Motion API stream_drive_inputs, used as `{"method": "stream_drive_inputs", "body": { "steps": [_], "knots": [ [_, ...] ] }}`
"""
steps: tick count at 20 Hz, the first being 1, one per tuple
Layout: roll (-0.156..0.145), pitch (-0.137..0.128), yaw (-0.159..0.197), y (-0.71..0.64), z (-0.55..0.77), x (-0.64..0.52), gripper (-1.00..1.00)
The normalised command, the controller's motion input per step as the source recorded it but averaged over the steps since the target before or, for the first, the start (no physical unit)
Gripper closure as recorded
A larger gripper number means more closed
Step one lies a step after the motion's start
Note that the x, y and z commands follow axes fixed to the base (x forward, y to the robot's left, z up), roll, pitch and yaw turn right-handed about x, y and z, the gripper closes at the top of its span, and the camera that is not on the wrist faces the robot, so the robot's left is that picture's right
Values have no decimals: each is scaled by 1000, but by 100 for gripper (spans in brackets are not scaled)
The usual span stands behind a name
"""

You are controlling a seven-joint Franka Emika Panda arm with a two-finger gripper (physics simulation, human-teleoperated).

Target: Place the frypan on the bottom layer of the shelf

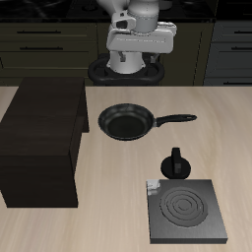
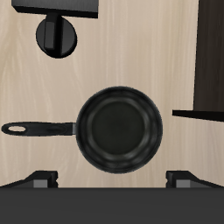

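Observation:
The frypan [image 1: 126, 121] is a round shallow black pan lying flat on the table, its long handle [image 1: 179, 119] pointing away from the shelf. The shelf [image 1: 39, 143] is a large dark boxy cabinet standing beside the pan. My gripper [image 1: 138, 65] hangs high above the table, farther back than the pan, open and empty. In the wrist view the frypan [image 2: 120, 129] lies below and between my spread fingertips [image 2: 39, 179], with its handle [image 2: 35, 129] to one side. The shelf's edge [image 2: 210, 52] also shows there.
The stove's round black control knob [image 1: 175, 162] stands nearer the front edge than the pan handle. A square dark stove plate with rings [image 1: 182, 210] lies in front of it. Both show in the wrist view, the knob [image 2: 57, 35] and the stove [image 2: 61, 7].

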Motion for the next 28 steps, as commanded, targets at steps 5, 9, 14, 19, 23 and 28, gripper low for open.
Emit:
{"method": "stream_drive_inputs", "body": {
  "steps": [5, 9, 14, 19, 23, 28],
  "knots": [
    [2, 45, 4, 247, -488, -78, -100],
    [45, 5, 1, 232, -251, -254, -100],
    [31, -6, 4, 251, -202, -265, -100],
    [18, 22, 13, 144, -290, -50, -100],
    [-19, -6, 31, 93, -316, 109, -100],
    [-16, 30, 4, 15, -262, 146, -100]
  ]
}}
